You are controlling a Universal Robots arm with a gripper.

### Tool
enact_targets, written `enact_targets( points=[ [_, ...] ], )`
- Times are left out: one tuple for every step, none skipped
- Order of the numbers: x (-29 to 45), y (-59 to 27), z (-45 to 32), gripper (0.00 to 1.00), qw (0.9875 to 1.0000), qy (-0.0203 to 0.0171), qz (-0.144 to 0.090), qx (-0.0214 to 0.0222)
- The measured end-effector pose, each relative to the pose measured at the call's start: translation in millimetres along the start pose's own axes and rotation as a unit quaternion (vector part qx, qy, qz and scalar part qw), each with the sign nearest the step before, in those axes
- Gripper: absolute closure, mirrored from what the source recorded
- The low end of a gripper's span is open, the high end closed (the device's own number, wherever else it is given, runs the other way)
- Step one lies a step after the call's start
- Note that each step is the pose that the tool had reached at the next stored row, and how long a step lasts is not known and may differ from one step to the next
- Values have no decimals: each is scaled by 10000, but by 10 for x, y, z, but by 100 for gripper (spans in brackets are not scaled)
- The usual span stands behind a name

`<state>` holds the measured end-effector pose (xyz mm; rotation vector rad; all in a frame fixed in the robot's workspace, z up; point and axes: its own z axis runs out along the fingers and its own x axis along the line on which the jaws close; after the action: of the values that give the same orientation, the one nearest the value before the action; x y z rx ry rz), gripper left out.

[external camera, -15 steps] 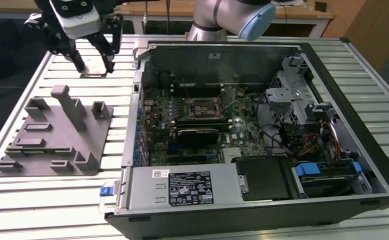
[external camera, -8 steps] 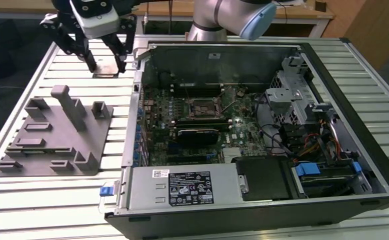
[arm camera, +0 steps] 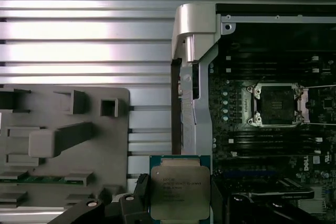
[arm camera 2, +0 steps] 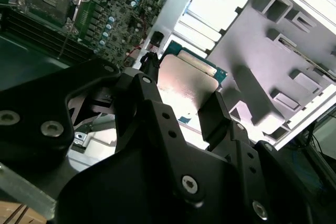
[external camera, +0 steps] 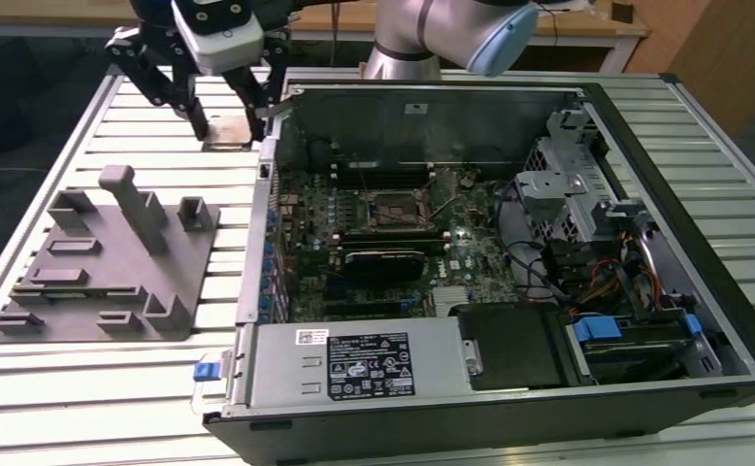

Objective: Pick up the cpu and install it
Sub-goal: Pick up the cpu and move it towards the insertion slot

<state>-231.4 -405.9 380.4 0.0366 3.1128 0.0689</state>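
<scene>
Evidently, fingers point(arm camera 2: 214, 113) clamp the cpu point(arm camera: 180, 192), small print across its top.

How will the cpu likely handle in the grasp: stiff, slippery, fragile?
The cpu looks flat and rigid, so probably stiff. Its smooth metal top suggests it may slip. Thin edges between the fingers probably need gentle force.

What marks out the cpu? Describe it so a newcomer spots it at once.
Find the open computer case on the slatted table. Just outside its wall, on the exterior view's left, the tool grips the cpu. It is a small flat square with a pale metal top and green rim, unlike the grey fixture block nearby.
</scene>
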Motion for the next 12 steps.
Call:
enact_targets(
  points=[
    [-21,1,1,45,10000,0,0,0],
    [-42,1,1,45,10000,0,0,0],
    [-64,2,2,45,10000,0,1,0],
    [-85,3,3,45,10000,-1,0,0],
    [-106,4,4,45,10000,0,0,-1],
    [-130,4,4,45,10000,0,0,0],
    [-154,5,4,45,10000,0,0,0],
    [-177,6,6,45,10000,0,0,-1],
    [-203,7,6,45,10000,0,0,0],
    [-233,8,7,45,10000,0,0,0],
    [-264,9,8,45,10000,0,0,0],
    [-299,10,8,45,10000,0,0,0]
  ],
)
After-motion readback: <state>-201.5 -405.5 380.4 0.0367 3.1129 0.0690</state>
